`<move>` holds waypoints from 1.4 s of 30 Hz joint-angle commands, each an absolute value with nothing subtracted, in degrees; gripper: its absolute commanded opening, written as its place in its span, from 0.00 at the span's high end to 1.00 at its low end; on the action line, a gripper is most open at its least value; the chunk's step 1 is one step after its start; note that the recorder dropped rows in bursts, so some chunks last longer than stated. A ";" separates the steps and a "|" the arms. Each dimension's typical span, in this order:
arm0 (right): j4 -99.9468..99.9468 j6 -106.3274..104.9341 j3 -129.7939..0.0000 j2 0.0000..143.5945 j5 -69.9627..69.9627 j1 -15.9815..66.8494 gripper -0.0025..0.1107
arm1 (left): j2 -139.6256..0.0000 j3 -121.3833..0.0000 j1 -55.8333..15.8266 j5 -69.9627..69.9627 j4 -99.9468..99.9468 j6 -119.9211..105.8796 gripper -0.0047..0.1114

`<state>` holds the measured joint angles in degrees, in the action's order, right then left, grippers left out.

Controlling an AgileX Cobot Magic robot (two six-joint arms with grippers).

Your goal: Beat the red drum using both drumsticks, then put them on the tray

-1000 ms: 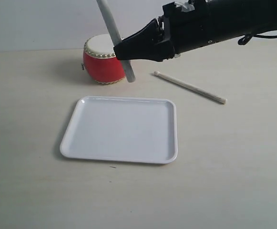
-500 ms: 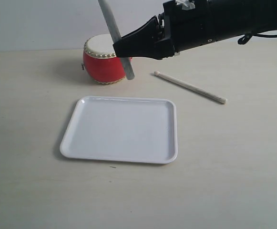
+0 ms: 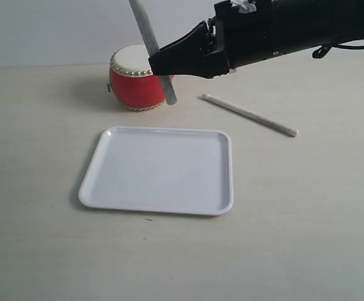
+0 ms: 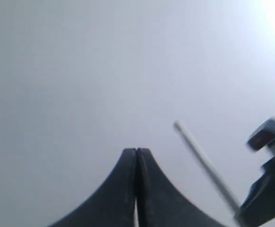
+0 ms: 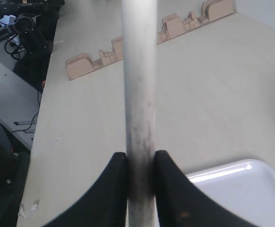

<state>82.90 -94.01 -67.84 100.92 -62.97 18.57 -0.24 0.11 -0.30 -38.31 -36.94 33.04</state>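
Observation:
The red drum (image 3: 130, 86) stands on the table behind the white tray (image 3: 160, 172). My right gripper (image 3: 160, 66) reaches in from the right and is shut on one drumstick (image 3: 145, 31). That stick is held steeply upright, its lower end hanging beside the drum's right side. The right wrist view shows the fingers clamped on this stick (image 5: 138, 71) above a corner of the tray (image 5: 236, 189). The other drumstick (image 3: 250, 115) lies on the table right of the drum. My left gripper (image 4: 136, 152) is shut on nothing, faces a blank wall and does not show in the exterior view.
Pale wooden blocks (image 5: 113, 52) lie along the table's far edge in the right wrist view, with dark equipment (image 5: 23, 33) beyond it. The left wrist view also catches a pale stick (image 4: 203, 163) and a dark arm part (image 4: 270, 189).
My right gripper has risen slightly with the drumstick since a second ago, and has held still over the last half second. Drum, tray and the lying stick have not moved.

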 commanded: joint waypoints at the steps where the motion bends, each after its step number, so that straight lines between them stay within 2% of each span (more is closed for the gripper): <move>1: 83.81 -95.84 -67.78 100.92 -63.09 18.63 0.98 | 0.00 0.00 -0.62 -52.85 -37.49 40.57 0.96; 9: 83.58 -95.96 -67.78 100.92 -63.09 18.63 0.98 | 0.00 0.00 -0.62 -69.96 -38.81 41.09 0.96; 15: 83.57 -96.10 -67.78 100.92 -63.09 18.63 0.98 | 0.00 0.00 -0.49 -69.96 -39.23 39.12 0.96; 16: 83.57 -96.10 -67.78 100.92 -63.09 18.63 0.98 | 0.00 0.00 -0.49 -66.53 -36.91 38.94 0.96; 18: 83.57 -96.10 -67.78 100.92 -63.09 18.63 0.98 | 0.00 -1.94 -0.49 -50.83 -28.48 37.70 0.96; 20: 83.57 -96.10 -67.78 100.92 -63.09 18.63 0.98 | -2.25 -6.58 -0.49 -34.50 -15.86 30.04 0.96; 21: 83.57 -96.09 -67.78 100.92 -62.87 18.63 0.98 | -4.24 -8.94 -0.49 -30.99 -10.32 25.09 0.96; 23: 83.57 -96.09 -67.78 100.92 -62.19 18.63 0.98 | -11.14 -12.89 -0.49 -29.42 -3.47 16.57 0.96; 27: 83.57 -95.67 -67.78 100.92 -60.92 18.63 0.98 | -29.86 -19.96 -0.61 -29.45 -10.22 22.94 0.96; 36: 83.34 -95.67 -67.78 100.92 -60.92 18.63 0.98 | -76.52 -37.26 -0.61 -29.95 -51.62 56.42 0.96; 38: 83.35 -95.67 -67.78 100.92 -60.81 18.63 0.98 | -83.90 -40.73 -0.61 -34.66 -61.42 61.70 0.96; 42: 83.52 -95.67 -67.78 101.06 -59.49 18.63 0.98 | -94.38 -46.19 -0.61 -52.91 -68.52 66.60 0.96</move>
<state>82.90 -95.34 -67.74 100.92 -60.41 18.57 -89.17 -43.06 -0.30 -40.57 -62.52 62.21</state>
